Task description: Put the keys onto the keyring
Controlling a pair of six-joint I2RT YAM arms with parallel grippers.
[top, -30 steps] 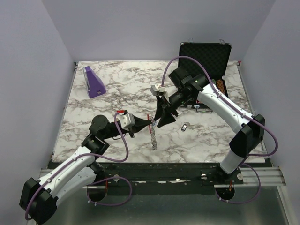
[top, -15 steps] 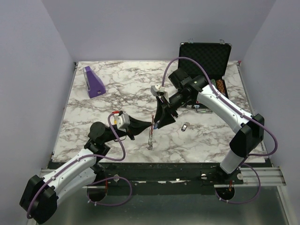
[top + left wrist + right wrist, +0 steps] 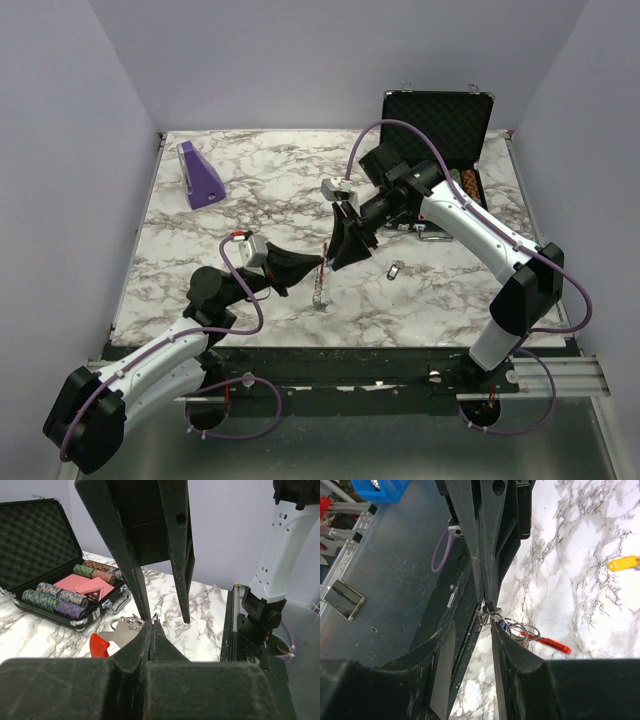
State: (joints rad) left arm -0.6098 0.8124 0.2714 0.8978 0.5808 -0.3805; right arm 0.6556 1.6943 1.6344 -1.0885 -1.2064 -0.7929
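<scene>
While the left arm's fingers (image 3: 298, 266) are pressed together on the wire ring of the keyring (image 3: 320, 285), the keyring hangs from their tips above the middle of the worktop (image 3: 260, 200).

Orientation, top view: the long axis runs far to near, leaning slightly left at the near end. The small red clip is at the far end by the fingertips, and the grey strap trails toward the near edge. I cannot tell whether the strap's lower end touches the marble.

Right wrist view: several loops of ring are bunched at the left fingertips, and the red clip sticks out to the right of frame.

Right arm's fingers (image 3: 345, 245): parted with a narrow gap, straddling the ring and the left fingertips from the far side. Contact with the ring is not clear.

One loose key (image 3: 396, 270) lies flat on the worktop to the right of the fingers, well apart from the keyring.

Surface: white marble pattern with grey veins. A purple wedge block (image 3: 200, 175) stands far left. An open black case (image 3: 436, 120) with a foam-lined lid sits far right and holds poker chips (image 3: 55, 599).

Room: plain lilac walls (image 3: 300, 60) on three sides.
</scene>
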